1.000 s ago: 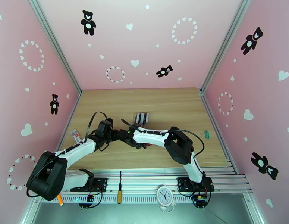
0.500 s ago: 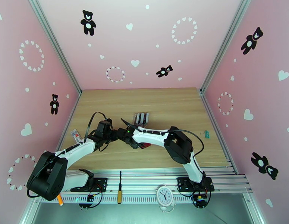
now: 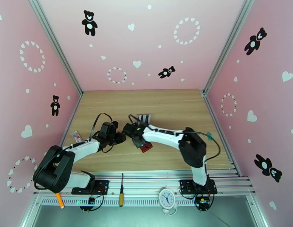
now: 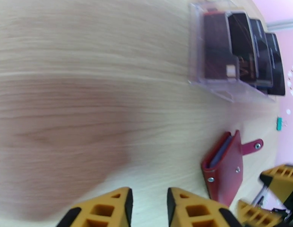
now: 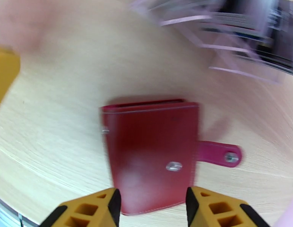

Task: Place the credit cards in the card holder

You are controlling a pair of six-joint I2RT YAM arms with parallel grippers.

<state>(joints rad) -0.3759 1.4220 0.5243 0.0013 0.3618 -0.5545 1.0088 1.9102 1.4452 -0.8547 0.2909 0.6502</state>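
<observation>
On the wooden table (image 3: 176,106), which is the biggest thing before me, my two arms reach toward the middle and come close to each other there. My left arm (image 3: 84,148) has its elbow low at the near left corner, and the forearm goes to the right and away from the base. My right arm (image 3: 165,135) rises from its base, bends at the elbow, and the forearm stretches to the left. Beyond both wrists stands a clear plastic rack (image 4: 222,84). The card holder (image 5: 150,156) lies flat on the table on the near side of this rack and apart from it; it is dark red and folded shut. My right gripper (image 5: 152,203) hovers directly over it with the jaws well apart, about as wide as the near edge of the holder, and they grip nothing. My left gripper (image 4: 149,197) is beside the holder, over bare wood, with the jaws parted by a narrow gap, and it holds nothing too. The credit cards (image 4: 241,42) that I can see are dark and stand side by side in the rack. The snap tab (image 5: 218,153) of the holder sticks out to the side, not fastened. A small teal clip (image 3: 209,136) lies well apart, near the right wall.
</observation>
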